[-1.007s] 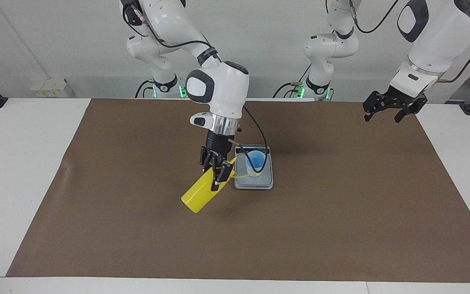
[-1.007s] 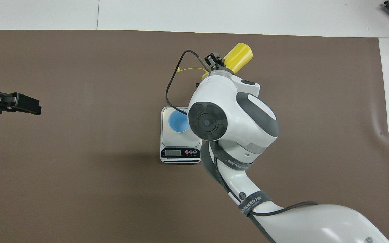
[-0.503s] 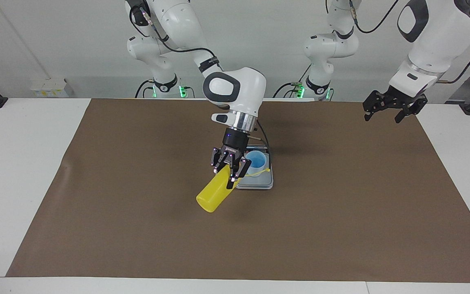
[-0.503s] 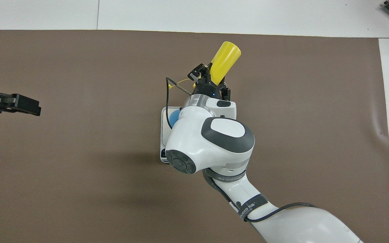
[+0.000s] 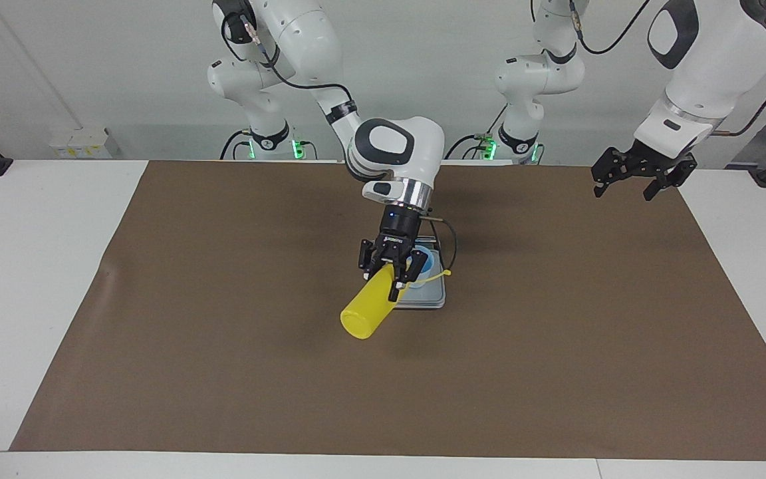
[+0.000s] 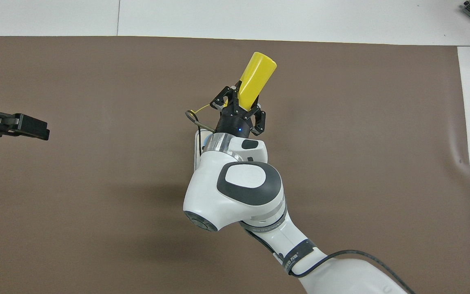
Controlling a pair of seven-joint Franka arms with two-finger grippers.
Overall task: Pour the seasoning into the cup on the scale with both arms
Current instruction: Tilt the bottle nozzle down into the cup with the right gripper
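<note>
In the facing view, at nine o'clock from the scale [image 5: 423, 297] at the desk's middle, we see the right tool [image 5: 394, 274] clamped on the tilted yellow bottle [image 5: 368, 308], nozzle end off to the side of the blue cup [image 5: 423, 261] on the scale, base toward seven o'clock. Up at two o'clock we find the left tool [image 5: 629, 181] waiting with fingers spread wide over the brown mat [image 5: 556, 346].

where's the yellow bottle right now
The yellow bottle is tilted in the right gripper mid-table, its nozzle end off to the side of the cup on the scale.
</note>
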